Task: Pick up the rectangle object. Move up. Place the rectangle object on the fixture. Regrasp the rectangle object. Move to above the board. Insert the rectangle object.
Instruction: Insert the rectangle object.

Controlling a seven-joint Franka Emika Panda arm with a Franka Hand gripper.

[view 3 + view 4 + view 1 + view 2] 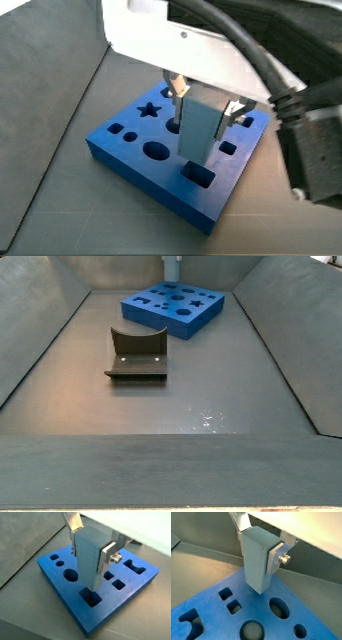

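1. Nearest the wrist cameras is the gripper [91,543], its silver fingers [109,556] clamped on the rectangle object [89,559], which hangs upright between them with its long axis pointing down.
2. Just below, in a wrist view, the block's lower end sits over the rectangular slot [90,598] near a corner of the board [67,604]; whether it is above the opening or already a little way in cannot be told from that angle.
3. Another wrist view shows the rectangle object [258,559] from the opposite side, its bottom face clear of the board [211,619] and apart from the round and square holes there; the target slot is hidden behind the block.
4. Judged from this, the step in hand is the end of "move to above the board", with insertion next.
5. The next move calls for a straight descent with the block kept vertical and its narrow faces square to the slot; a slight twist or offset would likely catch the lower edge on the rim.
6. A side view gives the clearest read of height: the rectangle object [191,128] hangs above the board [127,150], lower end close to the slot [198,177].
7. Farther off, only the other side view shows the fixture [136,355], empty, standing on the floor [201,406] well apart from the board [174,308]; the gripper there is mostly cut off.
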